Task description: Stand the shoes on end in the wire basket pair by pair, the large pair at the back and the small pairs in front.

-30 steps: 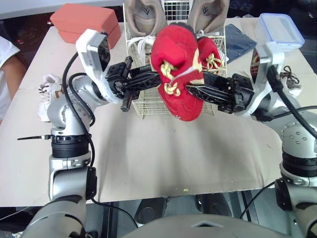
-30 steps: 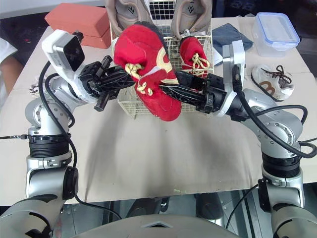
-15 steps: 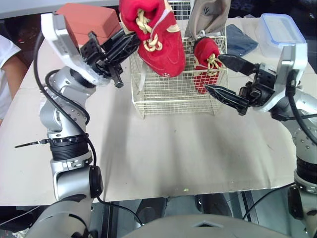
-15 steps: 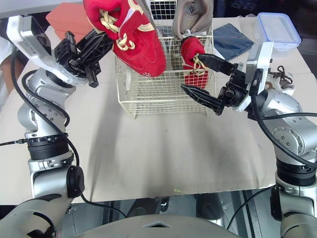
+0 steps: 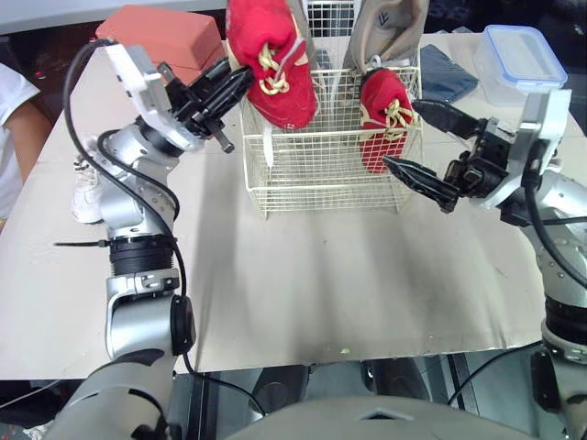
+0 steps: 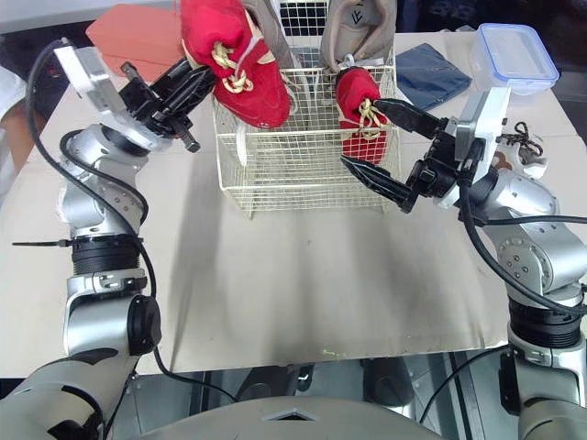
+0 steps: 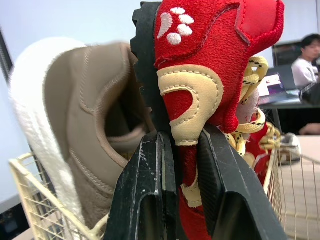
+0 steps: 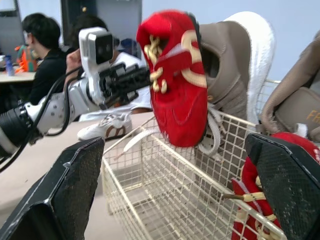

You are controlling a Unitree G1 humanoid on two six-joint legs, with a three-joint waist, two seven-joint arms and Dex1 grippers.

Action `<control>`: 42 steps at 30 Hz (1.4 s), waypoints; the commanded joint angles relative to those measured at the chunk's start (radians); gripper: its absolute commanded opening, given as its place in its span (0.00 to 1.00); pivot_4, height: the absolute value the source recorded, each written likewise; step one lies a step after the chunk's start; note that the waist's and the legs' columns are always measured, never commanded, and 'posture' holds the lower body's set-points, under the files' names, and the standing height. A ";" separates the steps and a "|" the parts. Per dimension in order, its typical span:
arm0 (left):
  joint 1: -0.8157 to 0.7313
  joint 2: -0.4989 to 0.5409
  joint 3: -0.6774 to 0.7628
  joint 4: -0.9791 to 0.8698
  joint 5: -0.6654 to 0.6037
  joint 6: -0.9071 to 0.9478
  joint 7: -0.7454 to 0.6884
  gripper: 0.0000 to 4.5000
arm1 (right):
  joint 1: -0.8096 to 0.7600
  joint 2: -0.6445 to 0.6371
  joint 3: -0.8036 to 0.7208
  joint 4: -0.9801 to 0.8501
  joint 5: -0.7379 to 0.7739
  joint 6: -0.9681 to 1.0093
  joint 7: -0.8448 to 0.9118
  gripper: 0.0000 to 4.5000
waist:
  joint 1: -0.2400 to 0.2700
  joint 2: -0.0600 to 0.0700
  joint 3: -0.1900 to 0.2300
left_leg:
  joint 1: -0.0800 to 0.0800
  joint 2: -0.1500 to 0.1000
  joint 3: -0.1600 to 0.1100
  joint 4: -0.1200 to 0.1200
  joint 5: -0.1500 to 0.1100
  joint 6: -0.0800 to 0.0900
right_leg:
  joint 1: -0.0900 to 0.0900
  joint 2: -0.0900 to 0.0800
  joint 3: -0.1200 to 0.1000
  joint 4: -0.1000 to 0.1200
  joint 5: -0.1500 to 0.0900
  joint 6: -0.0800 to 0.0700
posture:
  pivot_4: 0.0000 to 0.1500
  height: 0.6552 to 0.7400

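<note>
From where I stand, a small white shoe lies at the table's left edge, with a brick-red box behind it. The left pincer is clamped on the side of one red suede shoe. It is held upright over the left front corner of the cream wire basket, toe down, laces facing forward. Two large beige shoes stand on end at the back. A second red shoe stands at the right front. The right pincer gapes wide beside it, holding nothing. Further right are a dark blue cloth, a clear lidded tub and another small white shoe.
</note>
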 commanded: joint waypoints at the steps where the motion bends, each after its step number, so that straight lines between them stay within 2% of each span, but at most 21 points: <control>1: -0.042 0.007 0.004 0.046 0.014 -0.059 -0.021 0.09 | 0.018 0.015 -0.015 -0.037 -0.004 -0.043 -0.009 0.99 | -0.002 0.000 0.000 | 0.000 0.000 0.000 0.000 0.000 0.000 | 0.000 0.000 0.000 0.000 0.000 0.000 | 1.00 1.00; 8: -0.038 0.009 -0.012 0.117 0.047 -0.089 -0.042 0.09 | 0.050 0.021 -0.016 -0.044 -0.021 -0.072 -0.010 0.99 | -0.005 0.000 0.000 | 0.000 0.000 0.000 0.000 0.000 0.000 | 0.000 0.000 0.000 0.000 0.000 0.000 | 1.00 1.00; 13: 0.040 0.045 -0.077 0.056 0.046 0.061 -0.113 0.09 | 0.054 0.022 -0.013 -0.044 -0.025 -0.082 -0.012 0.99 | -0.009 0.000 0.000 | 0.000 0.000 0.000 0.000 0.000 0.000 | 0.000 0.000 0.000 0.000 0.000 0.000 | 1.00 1.00; 21: 0.077 0.054 -0.093 0.005 0.041 0.221 -0.052 0.09 | 0.047 0.023 -0.003 -0.040 -0.036 -0.091 -0.011 0.99 | -0.007 0.000 -0.001 | 0.001 0.000 0.000 0.000 0.000 0.000 | 0.000 0.000 0.000 0.001 0.000 0.000 | 1.00 1.00; 22: 0.076 0.051 -0.087 0.000 0.034 0.235 -0.042 0.32 | 0.046 0.023 -0.003 -0.040 -0.037 -0.090 -0.011 1.00 | -0.007 0.001 -0.001 | 0.001 0.000 0.000 0.000 0.000 0.000 | 0.000 0.000 0.000 0.001 0.000 0.000 | 1.00 1.00; 23: 0.074 0.047 -0.080 -0.005 0.024 0.249 -0.035 0.38 | 0.046 0.023 -0.003 -0.041 -0.037 -0.089 -0.011 1.00 | -0.006 0.001 -0.001 | 0.001 0.000 0.000 0.000 0.000 0.000 | 0.000 0.000 0.000 0.001 0.000 0.000 | 1.00 1.00; 29: 0.076 0.054 -0.077 -0.029 0.050 0.212 -0.018 0.98 | 0.051 0.016 -0.015 -0.041 -0.036 -0.086 -0.012 1.00 | 0.000 0.002 -0.002 | 0.004 0.000 -0.001 0.001 0.000 0.000 | 0.002 0.001 0.000 0.004 0.000 0.000 | 1.00 1.00; 35: 0.080 0.078 -0.056 -0.105 0.020 0.228 -0.009 0.98 | 0.064 -0.008 -0.053 -0.033 -0.027 -0.085 -0.010 1.00 | -0.005 0.002 -0.002 | 0.004 0.000 0.000 0.001 0.000 0.000 | 0.002 0.001 0.001 0.003 0.000 0.000 | 1.00 1.00; 42: 0.100 0.083 -0.035 -0.280 -0.027 0.227 0.019 0.98 | 0.091 -0.022 -0.078 -0.030 -0.025 -0.093 -0.003 1.00 | -0.003 0.002 -0.002 | 0.002 0.000 0.000 0.000 0.000 0.000 | 0.001 0.000 0.001 0.001 0.000 0.000 | 1.00 1.00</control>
